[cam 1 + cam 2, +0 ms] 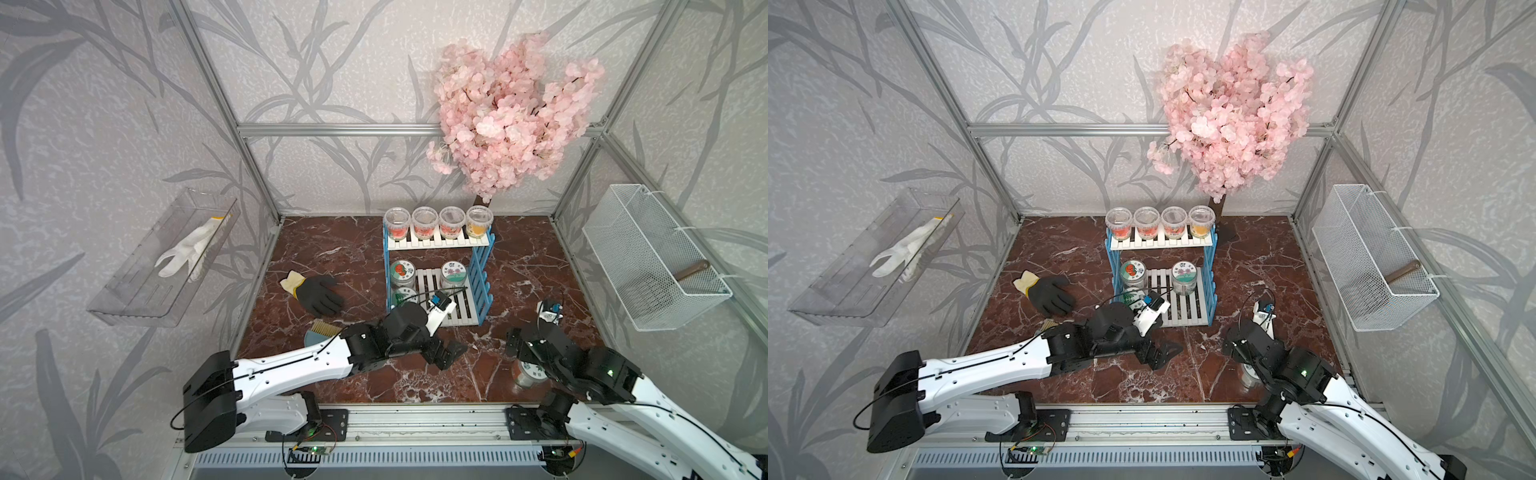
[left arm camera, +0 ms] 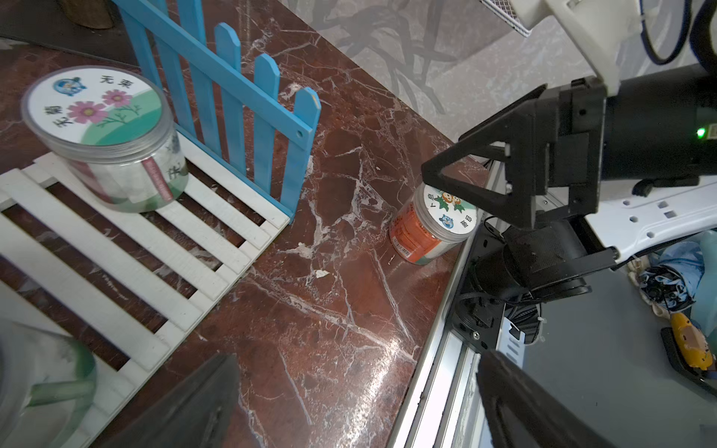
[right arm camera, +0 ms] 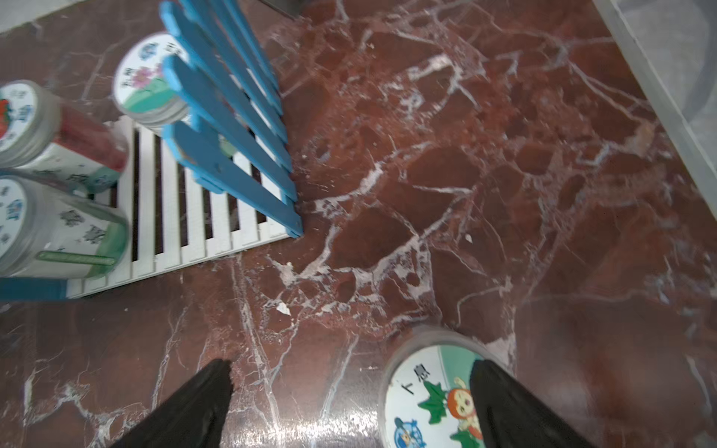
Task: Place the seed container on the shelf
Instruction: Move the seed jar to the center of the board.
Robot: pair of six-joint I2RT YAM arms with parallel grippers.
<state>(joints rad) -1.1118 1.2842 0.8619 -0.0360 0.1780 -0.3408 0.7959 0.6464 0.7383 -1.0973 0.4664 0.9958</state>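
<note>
Fingers (image 3: 504,407) of right hand (image 3: 351,364) spread, hovering over seed container (image 3: 423,388); left hand (image 2: 359,358) spread too.

Light is bright, even and diffuse from above in both top views. The pink tree (image 1: 511,116) throws a soft shadow on the back wall (image 1: 332,62). The frame posts (image 1: 222,95) splay outward toward the edges, a wide-lens effect. Glare streaks the surface (image 2: 380,364) near its front edge. The right wrist view is only slightly soft, and my jaws there are out of focus.
</note>
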